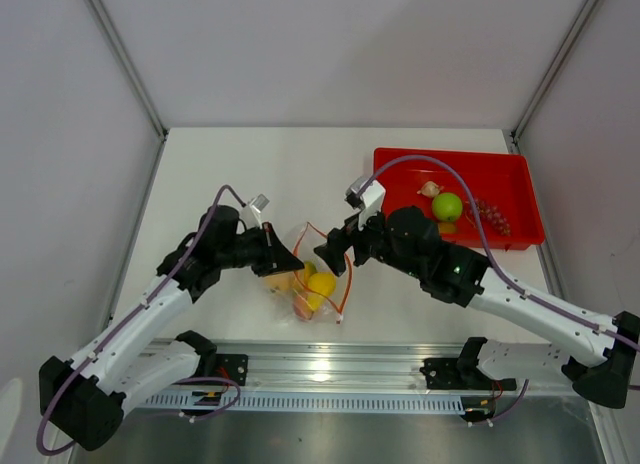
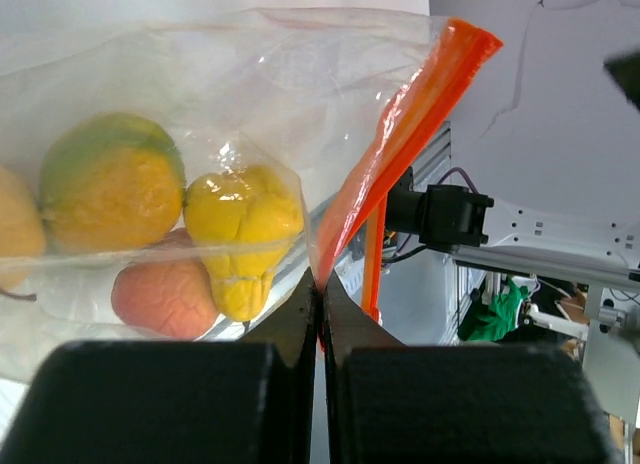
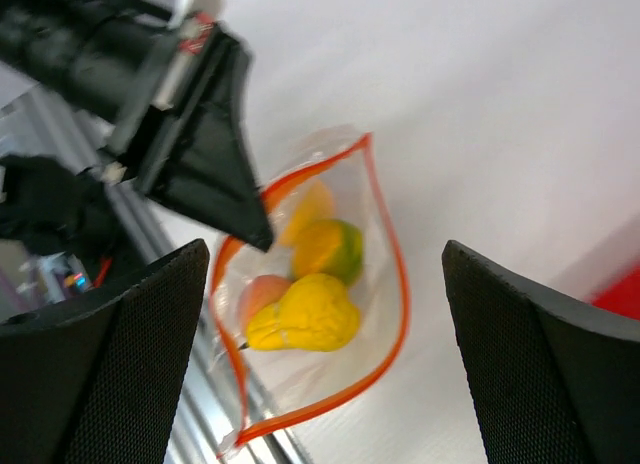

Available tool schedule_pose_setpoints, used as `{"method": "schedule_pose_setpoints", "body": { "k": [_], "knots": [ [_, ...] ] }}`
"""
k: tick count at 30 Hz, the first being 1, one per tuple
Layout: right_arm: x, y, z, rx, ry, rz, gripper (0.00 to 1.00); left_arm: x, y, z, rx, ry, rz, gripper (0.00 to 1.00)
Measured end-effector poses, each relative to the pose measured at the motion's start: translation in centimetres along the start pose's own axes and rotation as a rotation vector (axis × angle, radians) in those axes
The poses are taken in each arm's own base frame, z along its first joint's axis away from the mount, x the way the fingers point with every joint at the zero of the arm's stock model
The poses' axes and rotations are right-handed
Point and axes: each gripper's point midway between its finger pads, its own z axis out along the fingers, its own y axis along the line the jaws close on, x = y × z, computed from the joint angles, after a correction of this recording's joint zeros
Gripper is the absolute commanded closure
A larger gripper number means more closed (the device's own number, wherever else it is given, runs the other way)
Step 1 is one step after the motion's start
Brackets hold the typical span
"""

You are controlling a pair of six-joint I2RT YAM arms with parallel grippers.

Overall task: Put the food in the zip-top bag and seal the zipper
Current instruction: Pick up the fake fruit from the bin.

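The clear zip-top bag lies near the table's front edge, its mouth open, its orange-red zipper forming a loop. Inside are a yellow pear, a yellow-orange mango and a peach-coloured fruit. My left gripper is shut on the zipper strip at the bag's left side. My right gripper is open and empty, above the bag's mouth. A green apple, purple grapes and a small brownish fruit lie in the red tray.
The red tray stands at the back right of the white table. An aluminium rail runs along the near edge, just in front of the bag. Grey walls enclose the table on three sides.
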Motion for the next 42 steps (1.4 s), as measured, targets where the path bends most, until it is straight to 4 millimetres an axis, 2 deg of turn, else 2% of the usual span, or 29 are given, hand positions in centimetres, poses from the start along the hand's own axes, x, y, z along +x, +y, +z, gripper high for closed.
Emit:
{"method": "schedule_pose_setpoints", "body": {
  "k": [3, 5, 8, 10, 14, 17, 21, 26, 29, 34, 37, 39, 42],
  "knots": [
    [-0.5, -2.5, -0.2, 0.133, -0.02, 0.001, 0.01, 0.1, -0.3, 0.3, 0.033, 0.017, 0.018, 0.99],
    [-1.4, -5.0, -0.6, 0.246, -0.043, 0.017, 0.01, 0.3, -0.5, 0.6, 0.057, 0.03, 0.03, 1.0],
    [-3.0, -10.4, -1.8, 0.433, -0.081, 0.101, 0.01, 0.5, -0.7, 0.9, 0.086, 0.051, 0.041, 0.99],
    [-3.7, -15.1, -3.2, 0.569, -0.111, 0.197, 0.01, 0.7, -0.8, 1.1, 0.101, 0.068, 0.047, 0.99],
    [-2.9, -23.2, -7.1, 0.77, -0.151, 0.385, 0.01, 1.0, -1.2, 1.2, 0.141, 0.092, 0.065, 0.99],
    [-2.8, -26.6, -9.5, 0.835, -0.197, 0.486, 0.01, 1.4, -1.2, 1.2, 0.162, 0.109, 0.073, 1.0],
    [-2.3, -29.5, -11.5, 0.905, -0.234, 0.569, 0.01, 1.8, -1.5, 1.1, 0.185, 0.128, 0.081, 0.99],
    [1.4, -34.7, -11.9, 1.043, -0.152, 0.707, 0.01, 2.0, -1.8, 1.0, 0.208, 0.145, 0.091, 0.99],
    [5.1, -37.9, -12.1, 1.125, -0.077, 0.818, 0.01, 2.1, -2.0, 1.0, 0.22, 0.151, 0.096, 0.99],
    [12.2, -42.1, -14.6, 1.284, 0.012, 1.038, 0.01, 2.3, -2.0, 1.1, 0.229, 0.166, 0.103, 0.99],
    [15.8, -43.7, -16.5, 1.378, 0.054, 1.143, 0.01, 2.4, -1.8, 1.3, 0.23, 0.178, 0.103, 1.0],
    [17.3, -44.4, -17.4, 1.424, 0.08, 1.181, 0.0, 2.4, -1.7, 1.5, 0.232, 0.189, 0.099, 0.99],
    [18.6, -45.1, -17.8, 1.474, 0.114, 1.205, 0.01, 2.4, -1.4, 1.9, 0.227, 0.2, 0.092, 0.99]
  ]
}}
